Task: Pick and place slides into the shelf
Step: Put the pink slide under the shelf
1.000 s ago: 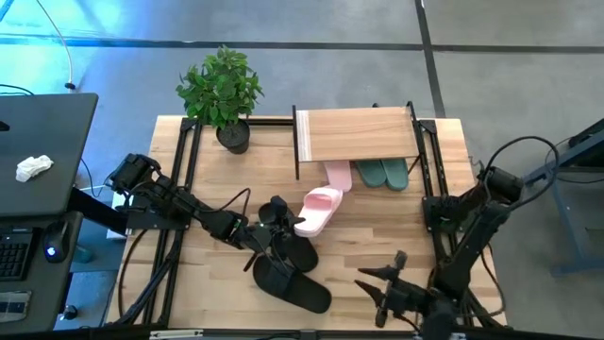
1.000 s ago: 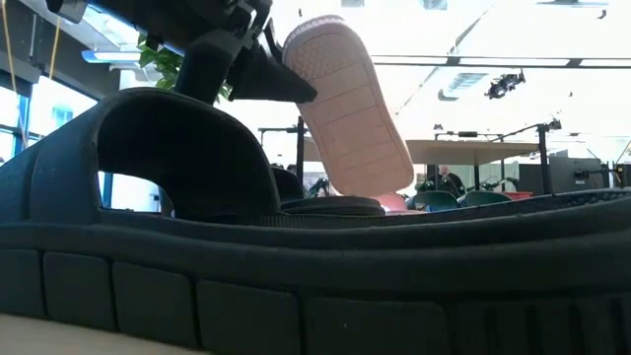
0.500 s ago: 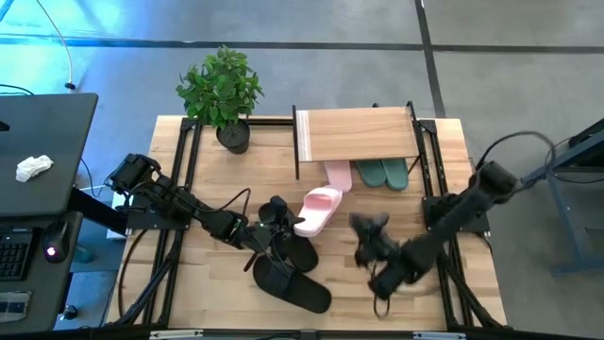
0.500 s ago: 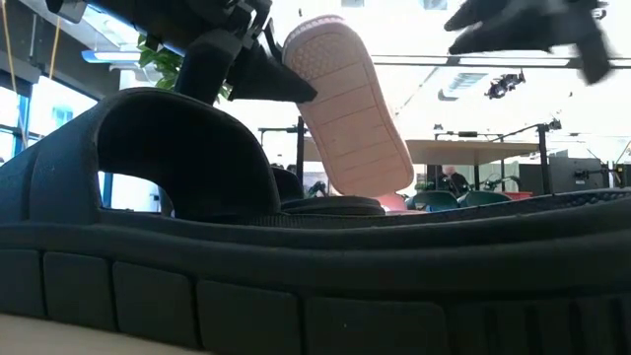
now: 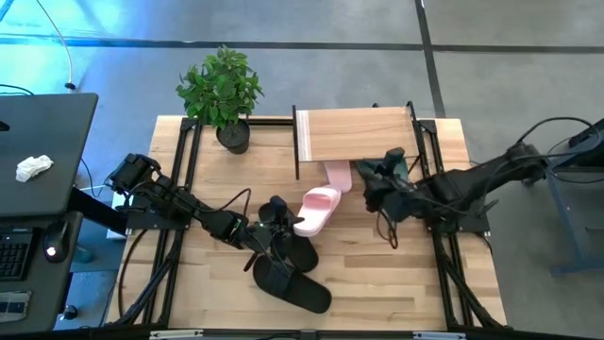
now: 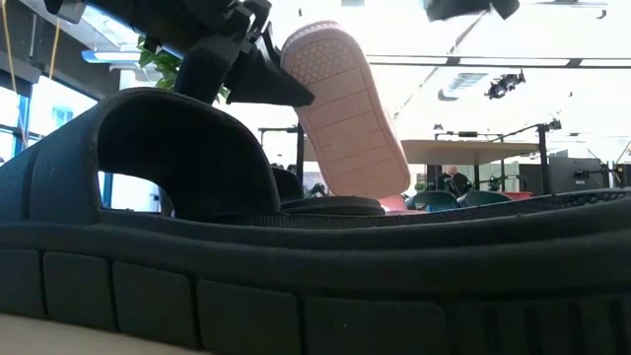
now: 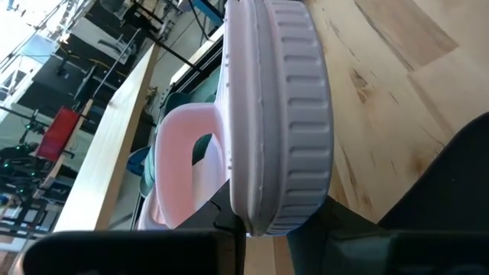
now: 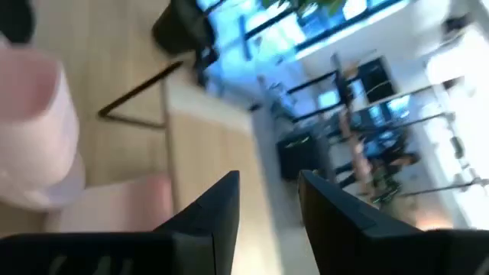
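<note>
- Slides are split three ways: one pale pink foam slide [image 5: 319, 209] hangs lifted and tilted just in front of the small light-wood shelf with thin black legs [image 5: 357, 134]; a second pink slide [image 5: 337, 175] and a teal green pair [image 5: 385, 173] already sit under the shelf board; two black slides [image 5: 293, 277] lie near the front edge of the wooden table [image 5: 396, 293].
- Left gripper [image 5: 283, 223] is pinched nearly closed on the lifted pink slide, gripping its edge at one end so the ribbed sole faces outward.
- Right gripper [image 5: 373, 179] hovers at the shelf's front right, beside the teal pair, fingers parted with nothing between them.
- Handling looks easy: the slide seems light, springy foam that bends rather than breaks.
- Its smooth moulded skin could slip in a pinch.
- Best hold is probably the sole's edge or the wide strap, clamped firmly.
- A potted green plant [image 5: 223, 92] stands at the table's back left corner.
</note>
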Controlling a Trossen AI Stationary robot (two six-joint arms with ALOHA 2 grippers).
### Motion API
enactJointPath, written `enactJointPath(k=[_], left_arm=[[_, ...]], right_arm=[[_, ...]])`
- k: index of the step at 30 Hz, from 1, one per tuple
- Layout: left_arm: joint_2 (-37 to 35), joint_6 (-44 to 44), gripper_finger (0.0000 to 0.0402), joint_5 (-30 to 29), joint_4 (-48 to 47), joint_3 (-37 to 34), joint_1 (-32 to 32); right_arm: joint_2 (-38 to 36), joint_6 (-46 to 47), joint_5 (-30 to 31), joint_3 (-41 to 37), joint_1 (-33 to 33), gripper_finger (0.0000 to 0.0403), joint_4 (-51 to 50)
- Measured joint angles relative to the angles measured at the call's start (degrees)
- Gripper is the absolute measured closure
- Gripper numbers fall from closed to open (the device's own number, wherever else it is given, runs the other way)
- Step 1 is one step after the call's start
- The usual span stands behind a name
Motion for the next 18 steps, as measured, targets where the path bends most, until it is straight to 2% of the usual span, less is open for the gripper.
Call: enactJointPath(k=[2,4,6,8,12,14,18], left_arm=[[-0.02,-0.01,0.0353,-0.50,-0.36,0.00,0.00],[-0.02,-0.05,0.0353,-1.32,-0.92,0.00,0.00],[-0.02,-0.13,0.0353,-2.16,-2.69,0.47,0.00],[-0.02,-1.19,0.0353,-3.02,-6.09,1.75,0.02],[0.71,-2.40,0.0353,-4.59,-10.91,4.77,0.02],[0.73,-2.45,0.0353,-4.93,-12.27,5.80,0.02],[1.79,-2.66,0.0353,-5.09,-14.24,7.26,0.02]], right_arm=[[0.74,-1.84,3.53,3.89,1.76,0.0277,-1.23],[2.42,0.99,3.80,8.54,3.73,0.0277,-3.58],[5.19,9.18,-0.37,13.60,5.68,0.0277,-8.28],[9.26,17.95,-4.54,18.16,7.86,0.0277,-17.00],[21.03,34.07,-8.42,24.04,11.86,0.0277,-34.69],[27.57,38.17,-7.93,26.49,13.72,0.0277,-40.10],[39.01,43.61,-1.50,31.56,16.94,0.0277,-45.78]])
